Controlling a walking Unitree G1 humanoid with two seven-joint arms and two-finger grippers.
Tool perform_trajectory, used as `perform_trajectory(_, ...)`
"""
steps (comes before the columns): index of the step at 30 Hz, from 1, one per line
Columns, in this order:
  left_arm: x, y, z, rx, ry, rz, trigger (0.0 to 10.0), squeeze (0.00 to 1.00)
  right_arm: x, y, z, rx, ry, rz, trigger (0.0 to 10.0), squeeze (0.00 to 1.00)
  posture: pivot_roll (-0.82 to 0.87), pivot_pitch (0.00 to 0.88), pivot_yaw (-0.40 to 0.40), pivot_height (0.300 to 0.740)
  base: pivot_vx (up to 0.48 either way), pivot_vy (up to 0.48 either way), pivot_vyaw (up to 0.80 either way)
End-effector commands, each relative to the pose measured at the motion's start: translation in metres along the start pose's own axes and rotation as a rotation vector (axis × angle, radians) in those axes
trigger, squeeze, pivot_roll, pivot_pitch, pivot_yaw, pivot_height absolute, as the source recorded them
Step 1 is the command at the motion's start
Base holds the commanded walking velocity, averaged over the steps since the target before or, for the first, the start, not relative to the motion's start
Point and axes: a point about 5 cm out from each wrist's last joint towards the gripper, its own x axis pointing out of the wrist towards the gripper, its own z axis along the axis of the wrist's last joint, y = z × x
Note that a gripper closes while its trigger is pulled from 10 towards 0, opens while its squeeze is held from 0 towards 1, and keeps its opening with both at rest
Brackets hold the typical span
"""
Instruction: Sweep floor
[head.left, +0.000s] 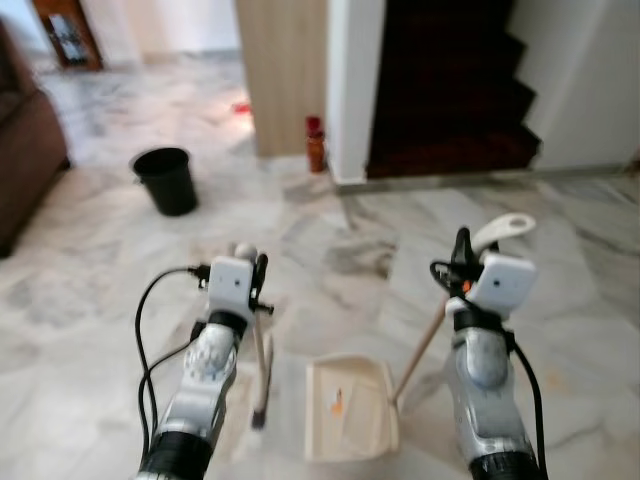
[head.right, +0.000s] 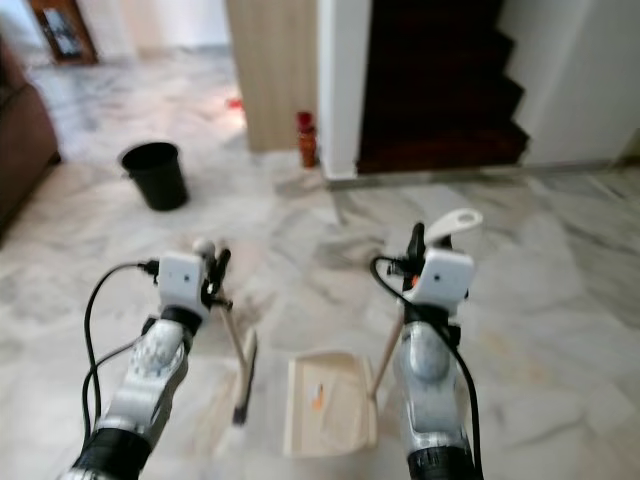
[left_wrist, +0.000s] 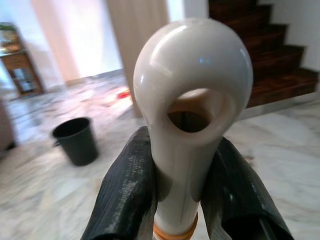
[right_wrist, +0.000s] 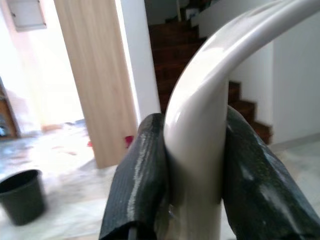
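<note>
Cream plastic, light and slick: my left tool (head.left: 256, 283) clamps the broom (head.left: 260, 365) handle top; right tool (head.left: 461, 262) grips the dustpan (head.left: 350, 408) handle at 5 o'clock.

Daylight is flooding in from the bright doorway far ahead of both grippers, washing out the pale far wall. The glossy grey-veined marble floor (head.left: 330, 250) is reflecting it in soft patches. Both head views are looking slightly blurred, edges smearing. The dark wooden staircase (head.left: 450, 90) beyond the right gripper (right_wrist: 192, 165) is sinking into deep shadow. In the wrist views, the cream plastic broom handle with a rounded loop end (left_wrist: 192, 100) is catching small glare spots between the left gripper's (left_wrist: 185, 200) fingers, while the background is going soft. The round black plastic bucket (head.left: 166, 180) is casting little shadow.
</note>
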Motion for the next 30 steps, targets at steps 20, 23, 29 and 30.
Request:
perform_trajectory(20, 0.0014, -0.0024, 0.0133, 0.0, -0.062, 0.013, 10.0, 0.0, 0.004, 0.0044, 0.0087, 0.053, -0.027, 0.013, 10.0, 0.0, 0.0, 0.0, 0.018, 0.74, 0.0, 0.0, 0.0)
perform_trajectory(23, 0.002, -0.0015, 0.012, -0.004, -0.051, 0.023, 10.0, 0.0, 0.0042, 0.0034, 0.0081, 0.053, -0.024, 0.014, 10.0, 0.0, 0.01, 0.0, 0.019, 0.74, 0.0, 0.0, 0.0)
perform_trajectory(29, 0.002, -0.0005, 0.0121, -0.005, -0.049, 0.026, 10.0, 0.0, 0.004, 0.0028, 0.0077, 0.055, -0.02, 0.014, 10.0, 0.0, 0.01, 0.0, 0.021, 0.74, 0.0, 0.286, 0.0)
perform_trajectory(30, 0.0019, -0.0004, 0.0122, -0.005, -0.049, 0.026, 10.0, 0.0, 0.004, 0.0029, 0.0076, 0.055, -0.019, 0.014, 10.0, 0.0, 0.01, 0.0, 0.021, 0.74, 0.0, 0.304, 0.0)
